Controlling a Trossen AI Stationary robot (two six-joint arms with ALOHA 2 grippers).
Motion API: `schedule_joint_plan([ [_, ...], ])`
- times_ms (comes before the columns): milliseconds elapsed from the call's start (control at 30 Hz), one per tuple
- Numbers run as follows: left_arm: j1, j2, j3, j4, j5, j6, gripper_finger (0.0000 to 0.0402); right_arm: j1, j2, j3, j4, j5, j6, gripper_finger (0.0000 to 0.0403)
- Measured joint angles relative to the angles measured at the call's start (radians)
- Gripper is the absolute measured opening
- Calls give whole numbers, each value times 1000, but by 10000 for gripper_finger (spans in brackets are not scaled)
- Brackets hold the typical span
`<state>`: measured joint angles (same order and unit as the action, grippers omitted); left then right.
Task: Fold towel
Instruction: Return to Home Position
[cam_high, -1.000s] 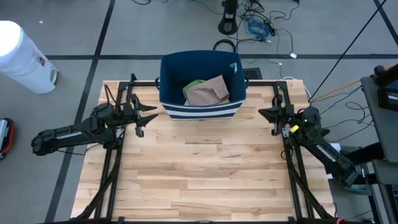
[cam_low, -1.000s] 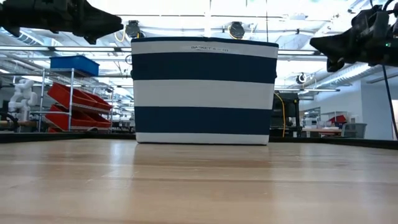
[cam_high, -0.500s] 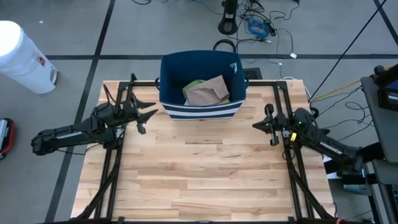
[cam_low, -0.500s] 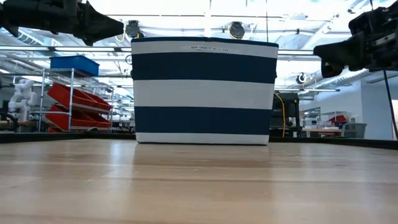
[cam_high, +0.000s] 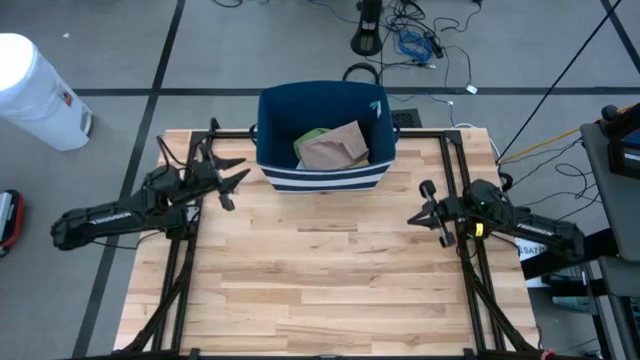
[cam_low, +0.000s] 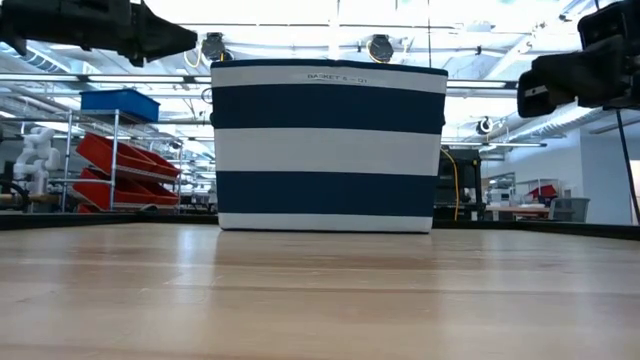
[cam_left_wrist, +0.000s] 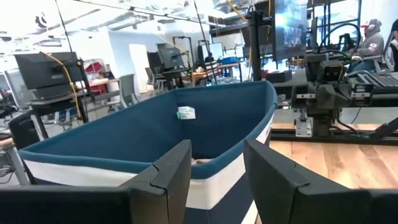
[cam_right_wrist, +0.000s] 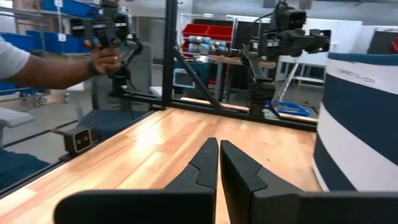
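Wooden planks make up the tabletop (cam_high: 330, 280). Off its left edge, a white drum (cam_high: 35, 90) stands on the floor. The left tool (cam_high: 232, 176) hangs above the far left part of the tabletop, just beside the bin and not touching it. It is released: in its wrist view its two dark fingers (cam_left_wrist: 171, 171) stand apart with the bin's wall between them. The navy bin with white stripes (cam_high: 320, 178) sits at the middle of the far edge. The folded towels (cam_high: 338, 146) lie inside it, a tan one on top and a green one showing from under it. The right tool (cam_high: 414, 217) hovers near the right edge, well apart from the bin, pointing inward. It is clenched on nothing, its fingers (cam_right_wrist: 202, 168) almost touching. The low view shows both tools raised clear of the wood. Beyond the tabletop, the right wrist view shows a person's hand (cam_right_wrist: 102, 59) gripping a dark handle.
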<state>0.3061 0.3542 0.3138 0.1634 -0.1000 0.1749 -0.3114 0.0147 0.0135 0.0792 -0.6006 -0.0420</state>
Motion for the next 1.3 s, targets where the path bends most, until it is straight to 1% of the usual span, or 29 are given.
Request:
schedule_joint_plan([
  [100, 0, -66, 0, -56, 19, -1, 154, 17, 0, 0, 0, 0, -4, 6],
  [300, 0, -244, 0, -253, 27, -58, 154, 28, 0, 0, 0, 0, -12, 6],
  [400, 0, -299, 0, -295, 61, -100, 154, 28, 0, 0, 0, 0, -38, 6],
  [467, 0, -313, -4, -316, 66, -133, 154, 28, 0, 0, -1, 0, -53, 6],
  [567, -1, -332, -56, -300, 73, -163, 154, 28, 0, 0, -1, 0, -56, 6],
  [700, -1, -344, -191, -165, 66, -180, 154, 27, 0, 0, -1, -2, -55, 6],
  [800, -1, -345, -264, -51, 66, -190, 154, 27, 0, 0, -1, -2, -52, 6],
  [867, -1, -345, -307, -25, 68, -193, 154, 27, 0, 0, -1, -2, -52, 6],
  [967, -1, -339, -306, -74, 70, -197, 153, 27, 0, 0, -2, -2, -52, 6],
  [1100, -1, -338, -306, -71, 113, -204, 153, 27, 0, 0, -2, -3, -53, 6],
  [1300, -1, -338, -306, -64, 115, -194, 153, 27, 0, 0, -2, -3, -67, 6],
])
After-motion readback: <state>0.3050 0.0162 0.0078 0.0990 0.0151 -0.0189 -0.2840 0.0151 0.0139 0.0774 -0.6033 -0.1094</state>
